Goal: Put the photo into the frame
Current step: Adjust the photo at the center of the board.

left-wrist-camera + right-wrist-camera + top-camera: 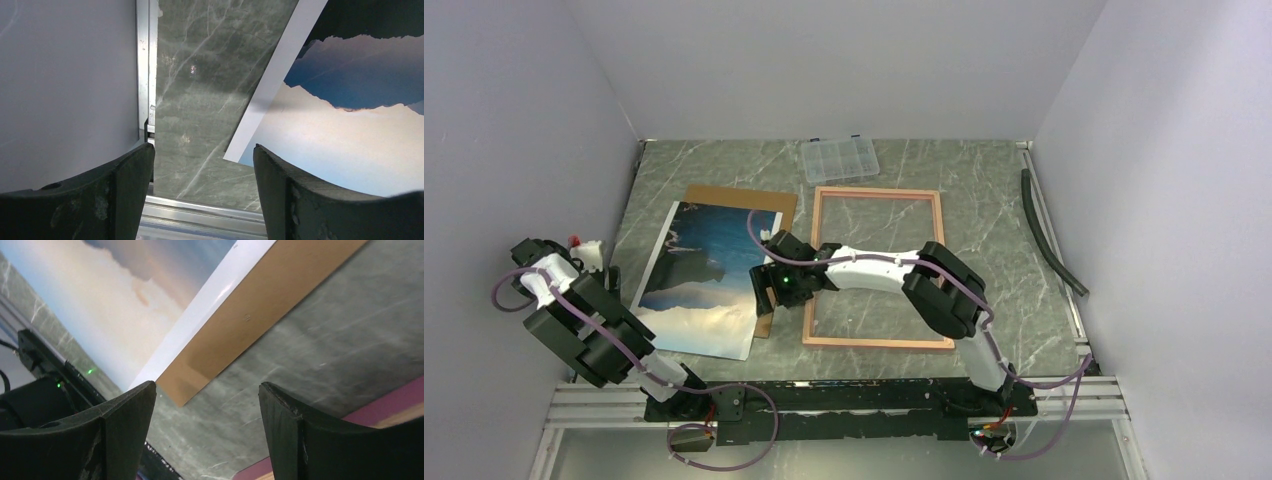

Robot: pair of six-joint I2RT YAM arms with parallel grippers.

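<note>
Left end effector (202, 150) and right end effector (206, 387) stand apart, empty. Photo (704, 280) lies on tabletop (1024, 250) beside frame (874, 342); insertion not begun.

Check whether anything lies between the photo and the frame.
Only the robot itself and the edge of the backing board: the right arm stretches across the frame opening, its open end effector poised over the board's edge beside the photo. Nothing else lies there. The photo rests on a brown backing board.
</note>
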